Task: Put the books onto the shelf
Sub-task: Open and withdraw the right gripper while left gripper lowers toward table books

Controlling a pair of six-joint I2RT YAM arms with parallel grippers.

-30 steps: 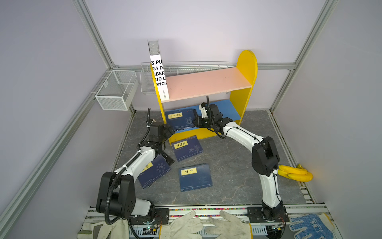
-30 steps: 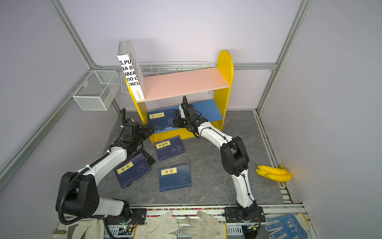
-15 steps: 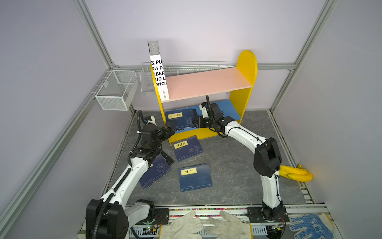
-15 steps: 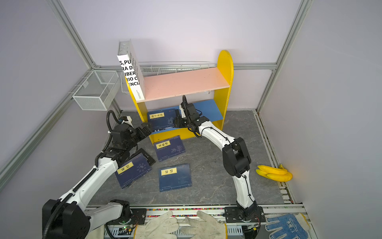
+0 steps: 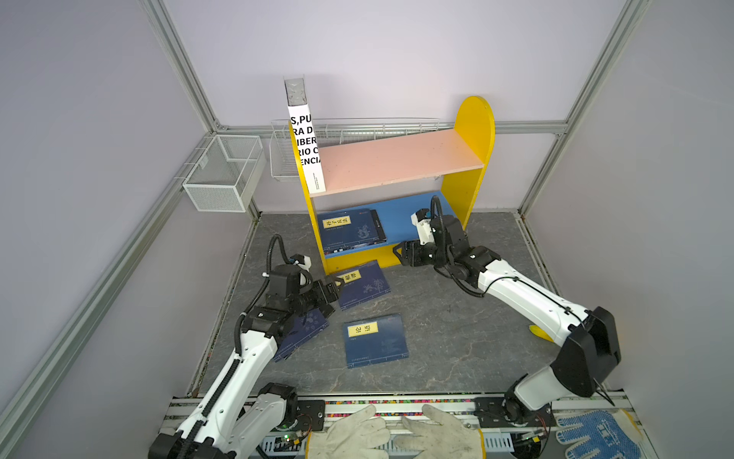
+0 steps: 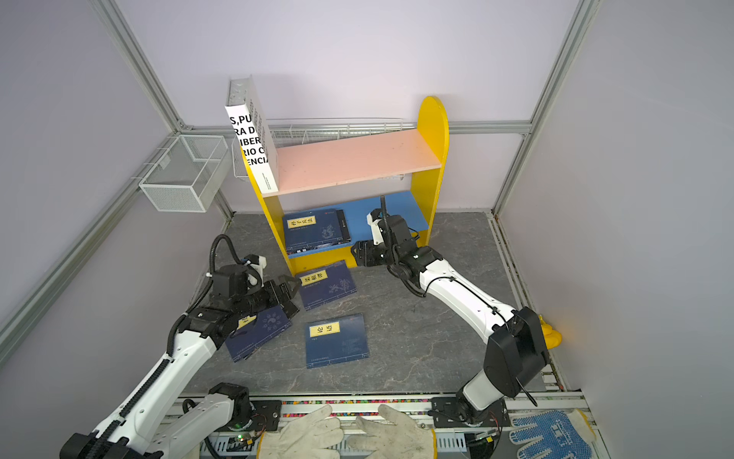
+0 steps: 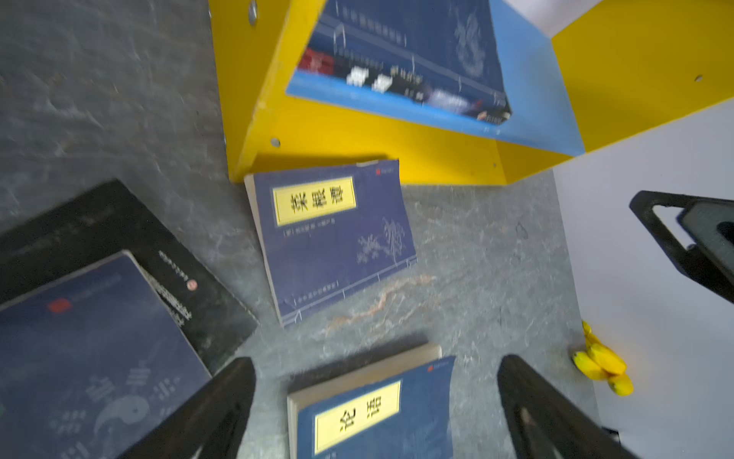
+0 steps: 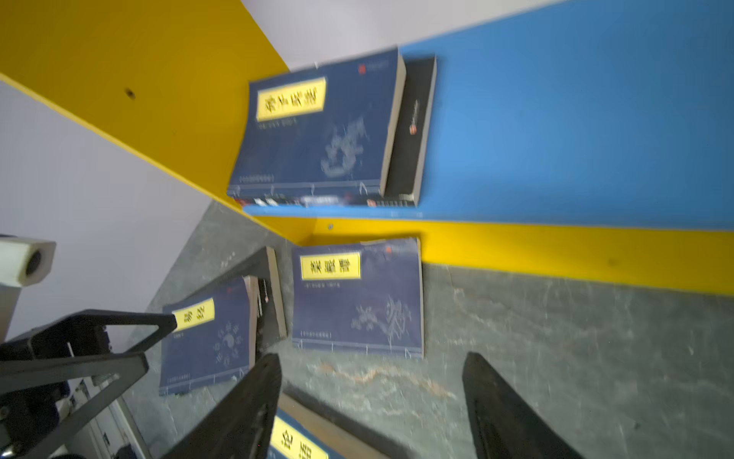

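The shelf (image 5: 472, 159) has a white book (image 5: 306, 151) upright on its pink board. On the blue board (image 6: 381, 212) a navy book (image 5: 349, 232) lies on a black one (image 8: 413, 131). Three navy books lie on the floor: one by the shelf base (image 5: 363, 284), one in front (image 6: 337, 341), and one on a black book (image 7: 119, 222) under my left arm (image 6: 262, 328). My left gripper (image 5: 331, 296) hangs open and empty above the floor between them. My right gripper (image 5: 401, 252) is open and empty before the lower board's front edge.
White wire baskets (image 5: 222, 175) hang on the back left wall. Bananas (image 6: 550, 334) lie at the right wall behind my right arm. Work gloves (image 5: 397, 433) lie on the front rail. The cell's walls enclose the grey floor (image 5: 456, 330).
My right gripper has opened and drawn back from the stack on the lower board. My left gripper has swung forward from beside the shelf's left side to above the floor books.
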